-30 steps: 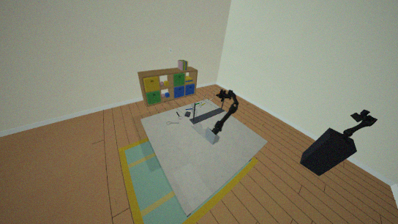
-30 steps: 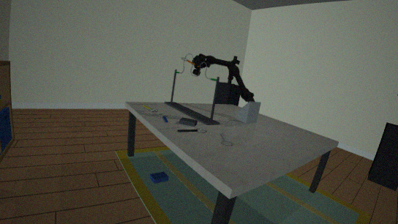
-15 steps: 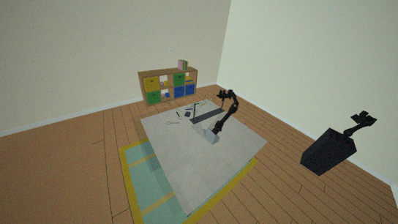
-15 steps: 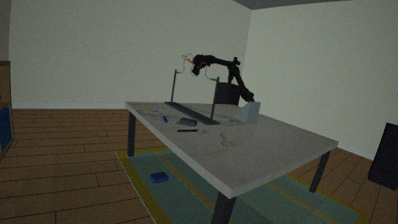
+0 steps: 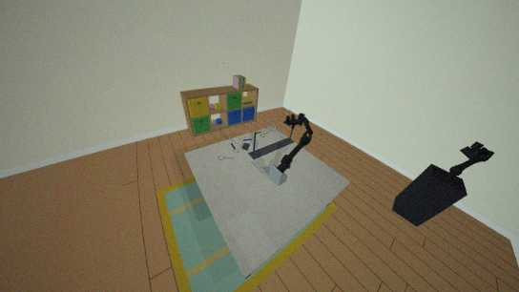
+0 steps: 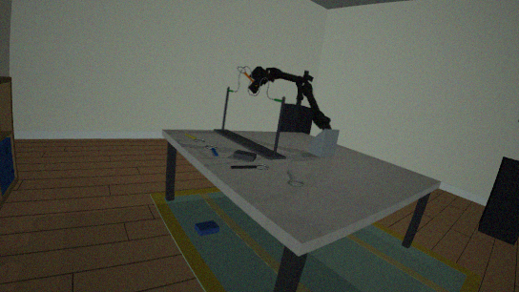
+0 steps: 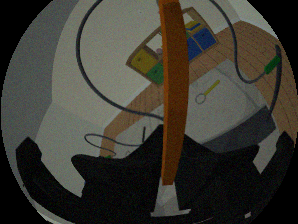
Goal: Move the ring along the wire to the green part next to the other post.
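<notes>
My gripper (image 6: 254, 86) (image 7: 165, 128) (image 5: 291, 119) is shut on the orange handle (image 6: 247, 76) (image 7: 170, 90) and holds it high above the table, between the two dark posts. The left post (image 6: 225, 109) and the right post (image 6: 279, 125) each carry a short green wire part, the left green part (image 6: 231, 89) and the right green part (image 6: 277, 99) (image 7: 273, 63). The thin grey wire (image 7: 79, 39) loops between them close around the handle. The ring at the handle's far end is too small to make out, so I cannot tell whether it touches the wire.
The posts stand on a dark base strip (image 6: 248, 143) (image 5: 272, 147) on the grey table (image 6: 334, 191) (image 5: 267, 205). Small tools (image 6: 248, 166) and a wire loop (image 6: 294, 178) lie near it. A shelf (image 5: 219, 109) stands by the wall, and a dark box (image 5: 429, 193) to the right.
</notes>
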Robot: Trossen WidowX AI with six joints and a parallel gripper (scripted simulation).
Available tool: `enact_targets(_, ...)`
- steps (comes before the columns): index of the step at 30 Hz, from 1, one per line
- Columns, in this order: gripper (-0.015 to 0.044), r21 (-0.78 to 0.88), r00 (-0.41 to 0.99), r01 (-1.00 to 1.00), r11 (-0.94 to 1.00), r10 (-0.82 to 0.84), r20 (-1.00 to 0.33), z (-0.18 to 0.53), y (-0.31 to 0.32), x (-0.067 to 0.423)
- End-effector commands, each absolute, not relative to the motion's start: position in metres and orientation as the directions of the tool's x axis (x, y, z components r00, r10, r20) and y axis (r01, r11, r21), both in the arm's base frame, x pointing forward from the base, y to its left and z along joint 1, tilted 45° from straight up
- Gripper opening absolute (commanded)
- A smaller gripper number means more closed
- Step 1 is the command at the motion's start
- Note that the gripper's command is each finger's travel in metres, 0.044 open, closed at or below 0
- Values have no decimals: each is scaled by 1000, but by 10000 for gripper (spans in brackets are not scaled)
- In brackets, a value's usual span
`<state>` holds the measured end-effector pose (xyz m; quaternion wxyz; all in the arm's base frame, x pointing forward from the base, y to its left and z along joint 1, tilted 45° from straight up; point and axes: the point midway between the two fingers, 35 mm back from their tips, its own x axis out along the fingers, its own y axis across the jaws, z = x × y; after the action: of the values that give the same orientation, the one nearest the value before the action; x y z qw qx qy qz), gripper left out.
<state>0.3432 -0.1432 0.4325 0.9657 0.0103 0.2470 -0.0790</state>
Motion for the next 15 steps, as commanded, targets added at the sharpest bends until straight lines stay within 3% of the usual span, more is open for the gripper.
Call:
enact_targets(1,-150,-80,861,158,984,-177,-478,432,-145,343)
enact_targets(15,-150,-270,848,163,949,-274,-454,432,-153,342)
